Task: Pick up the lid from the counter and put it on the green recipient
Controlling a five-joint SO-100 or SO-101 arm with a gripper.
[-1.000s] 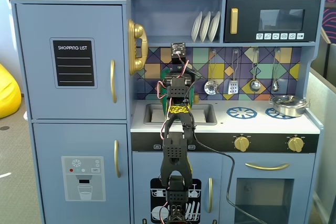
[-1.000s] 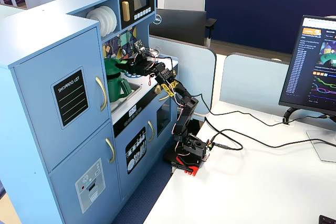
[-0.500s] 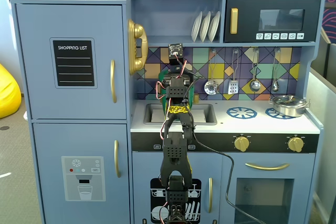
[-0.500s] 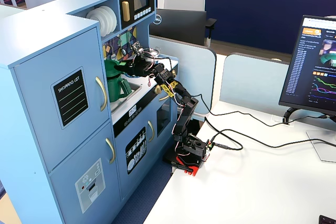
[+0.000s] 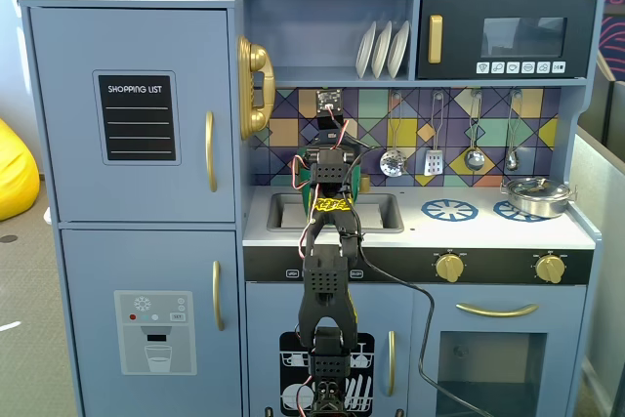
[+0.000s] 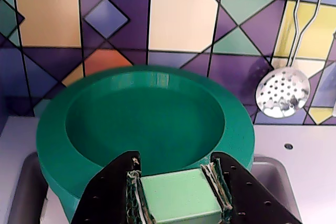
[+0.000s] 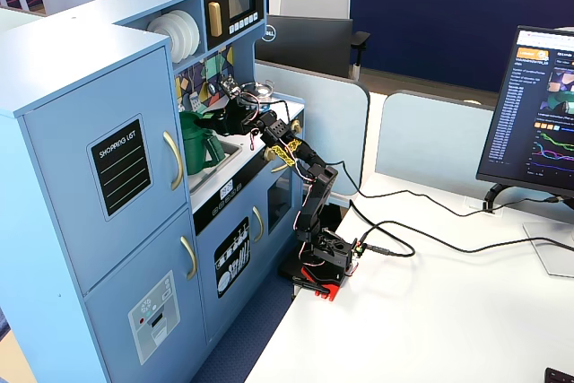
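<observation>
The green recipient (image 6: 58, 135) is a dark green pot with a wide flared rim, open and empty, standing at the sink just ahead of and below my gripper (image 6: 176, 163). The jaws are shut on a light green block-like piece (image 6: 178, 198), which looks like the lid's handle. The lid's disc does not show in the wrist view. In a fixed view the pot (image 7: 191, 145) stands left of the gripper (image 7: 222, 119), which hovers at rim height. In the other fixed view the arm hides the pot except for a green sliver (image 5: 363, 181).
The grey sink (image 5: 376, 210) lies under the pot. A shiny steel pot (image 5: 535, 194) sits on the right stove ring. Utensils hang on the tiled back wall (image 5: 435, 158), and the skimmer (image 6: 282, 92) is close on the right. A shelf hangs above.
</observation>
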